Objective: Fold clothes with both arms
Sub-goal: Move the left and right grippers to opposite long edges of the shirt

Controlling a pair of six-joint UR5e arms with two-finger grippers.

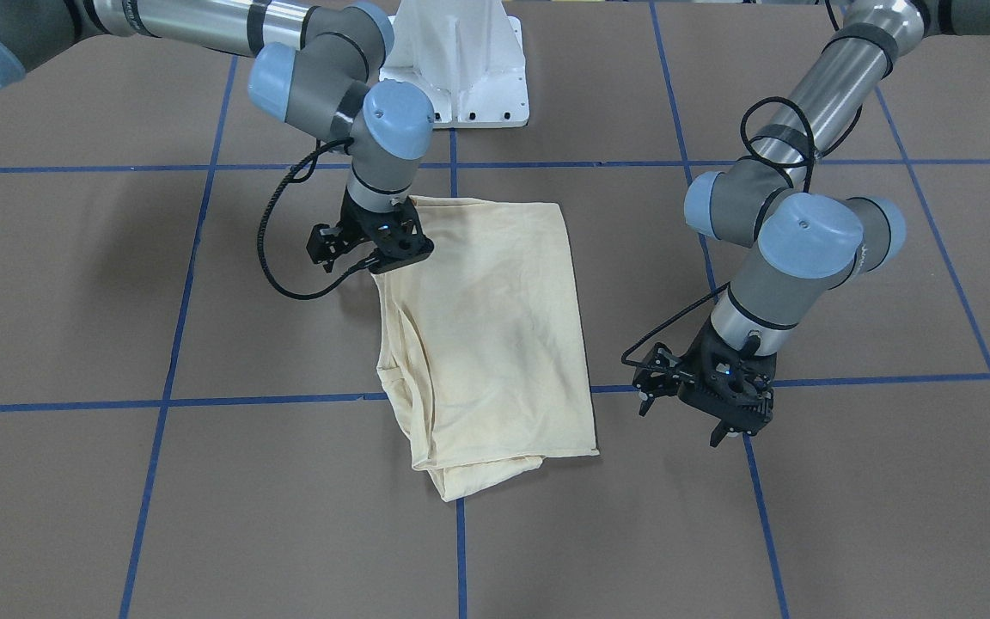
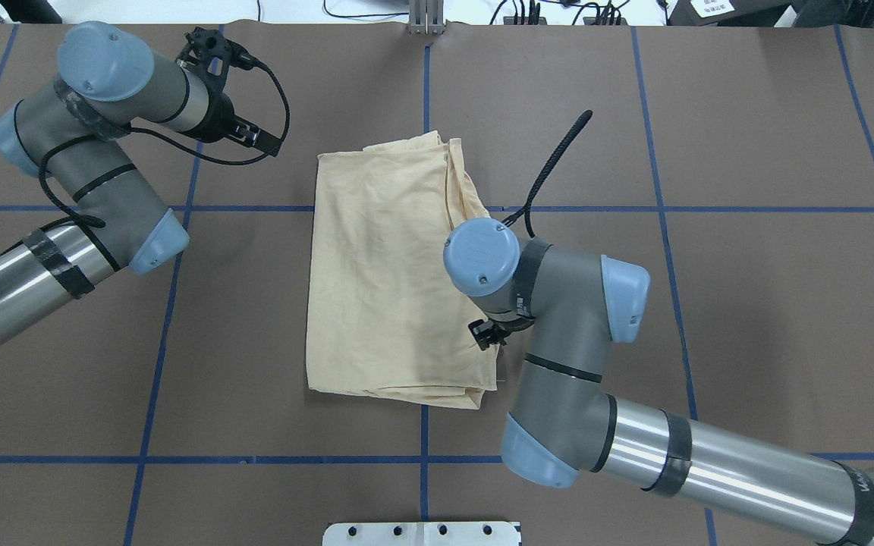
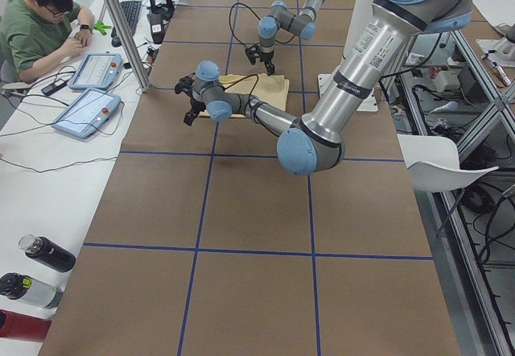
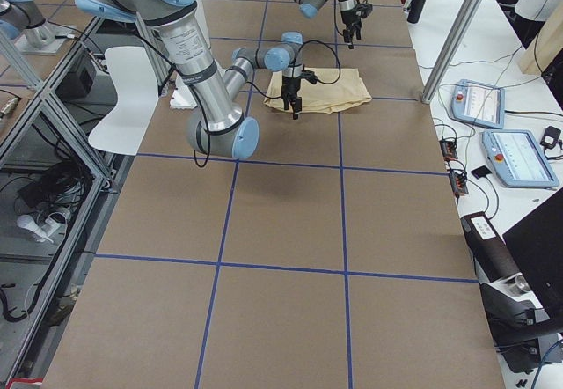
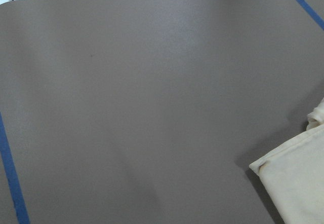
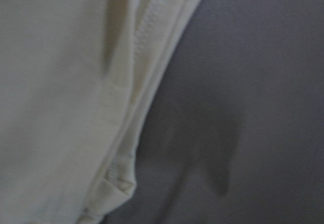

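The right gripper sits low against the edge of a folded cream-yellow shirt, near one corner. Its jaws are parted, not pinching the cloth. The left gripper hangs over the bare brown table just off the shirt's opposite side, its jaws also wide open, and the shirt lies flat mid-table between both.

The left arm and right arm share polished silver tubes ringed with black tape, grey joint housings and round light-blue caps. A black cable loops beside each wrist. The left end effector and right end effector are black openwork frames, each showing a small blue light.
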